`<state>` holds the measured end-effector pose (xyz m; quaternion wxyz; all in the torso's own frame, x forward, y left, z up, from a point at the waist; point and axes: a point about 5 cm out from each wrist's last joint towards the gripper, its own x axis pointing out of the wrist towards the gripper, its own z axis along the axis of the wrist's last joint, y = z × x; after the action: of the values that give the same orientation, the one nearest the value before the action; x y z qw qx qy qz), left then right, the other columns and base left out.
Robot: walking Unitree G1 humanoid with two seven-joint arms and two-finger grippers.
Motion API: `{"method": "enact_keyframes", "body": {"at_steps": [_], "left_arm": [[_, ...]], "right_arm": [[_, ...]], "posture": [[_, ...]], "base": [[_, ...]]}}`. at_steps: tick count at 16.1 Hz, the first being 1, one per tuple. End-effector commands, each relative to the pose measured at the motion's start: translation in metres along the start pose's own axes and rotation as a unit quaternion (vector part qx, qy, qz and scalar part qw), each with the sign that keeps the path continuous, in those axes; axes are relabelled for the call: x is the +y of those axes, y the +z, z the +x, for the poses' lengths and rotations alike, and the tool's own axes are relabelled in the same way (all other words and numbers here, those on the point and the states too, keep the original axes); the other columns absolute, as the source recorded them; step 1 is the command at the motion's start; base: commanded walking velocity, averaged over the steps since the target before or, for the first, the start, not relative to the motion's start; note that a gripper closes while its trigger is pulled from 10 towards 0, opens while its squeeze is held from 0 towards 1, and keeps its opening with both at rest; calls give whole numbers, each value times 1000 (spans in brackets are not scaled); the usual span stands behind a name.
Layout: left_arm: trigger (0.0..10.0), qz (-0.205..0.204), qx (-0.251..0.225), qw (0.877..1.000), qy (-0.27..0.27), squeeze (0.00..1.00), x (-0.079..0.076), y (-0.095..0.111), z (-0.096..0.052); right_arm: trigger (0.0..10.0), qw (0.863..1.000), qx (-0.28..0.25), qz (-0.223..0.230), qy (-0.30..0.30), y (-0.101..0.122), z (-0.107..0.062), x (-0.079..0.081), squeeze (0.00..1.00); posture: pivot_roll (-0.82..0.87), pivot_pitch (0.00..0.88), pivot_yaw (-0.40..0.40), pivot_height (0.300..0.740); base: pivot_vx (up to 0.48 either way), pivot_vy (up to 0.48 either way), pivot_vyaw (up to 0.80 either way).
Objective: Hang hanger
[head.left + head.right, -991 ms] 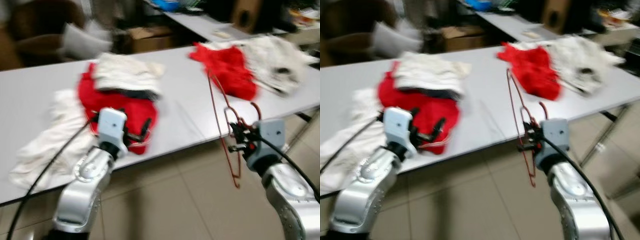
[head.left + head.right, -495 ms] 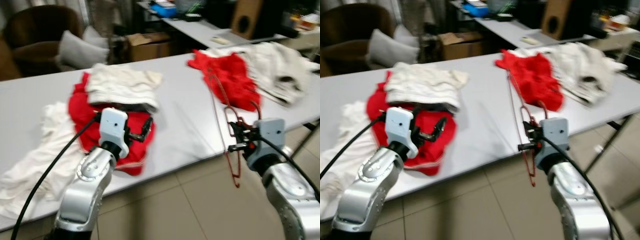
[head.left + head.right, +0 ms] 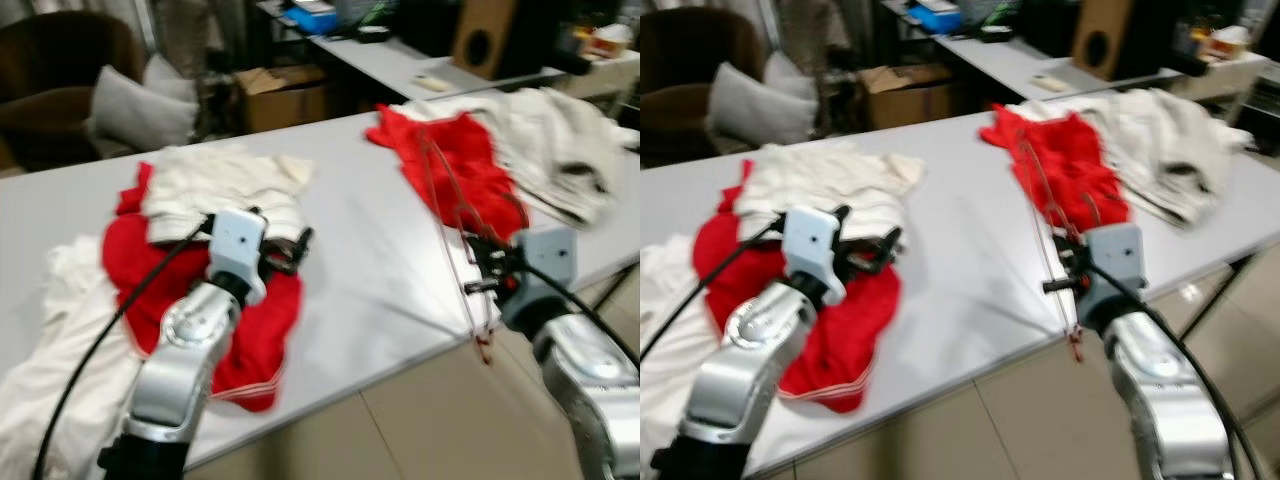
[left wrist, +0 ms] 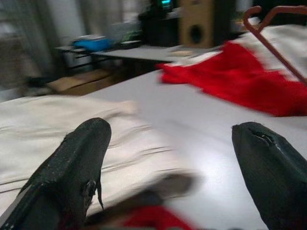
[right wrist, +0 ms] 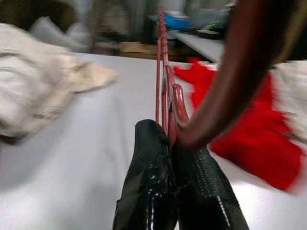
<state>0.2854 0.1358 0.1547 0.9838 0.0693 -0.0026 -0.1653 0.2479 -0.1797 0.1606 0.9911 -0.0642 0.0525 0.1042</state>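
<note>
hanger point(image 3: 452, 215) is clamped in the right gripper point(image 3: 487, 272) above the table point(image 3: 370, 250) edge, left gripper point(image 3: 290, 250) spread wide and empty; pickup done, hanging remains.

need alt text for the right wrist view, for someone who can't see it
The right gripper has its two black fingers shut on a thin red wire hanger, whose dark red hook curves close past the camera. Beyond lies a grey table with a rumpled white garment on one side and a red garment on the other.
</note>
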Motion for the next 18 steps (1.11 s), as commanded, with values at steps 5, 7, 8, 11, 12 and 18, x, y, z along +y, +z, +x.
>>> {"method": "enact_keyframes", "body": {"at_steps": [5, 7, 8, 11, 12, 18], "left_arm": [[10000, 140, 39, 989, -3, 0, 27, -7, -6], [10000, 197, 50, 979, -3, 0, 41, -5, -5], [10000, 216, 53, 975, -1, 0, 46, -5, -4], [10000, 281, 70, 957, -7, 0, 62, -6, 1], [10000, 294, 75, 953, -9, 0, 64, -7, 1], [275, 358, 93, 929, 6, 0, 87, -7, 7]], "right_arm": [[10000, 1000, -19, -6, 18, 2, 2, 0, 0], [10000, 1000, -24, -5, 13, 3, 5, 2, 0], [10000, 1000, -24, -5, 14, 2, 5, 4, 0], [10000, 1000, -21, 5, 21, 0, -1, 5, 0], [10000, 1000, -20, 3, 23, 0, -1, 5, 0], [10000, 998, -32, -32, 49, 1, 0, 13, 0]], "posture": [[-113, 0, -13, 740], [-110, 0, -14, 740], [-116, 0, -8, 740], [-131, 0, -1, 740], [-131, 0, -1, 740], [-138, 0, 12, 740]], "base": [[0, 0, 0], [0, 0, 0], [0, 0, 0], [0, 0, 0], [0, 0, 0], [0, 0, 0]]}}
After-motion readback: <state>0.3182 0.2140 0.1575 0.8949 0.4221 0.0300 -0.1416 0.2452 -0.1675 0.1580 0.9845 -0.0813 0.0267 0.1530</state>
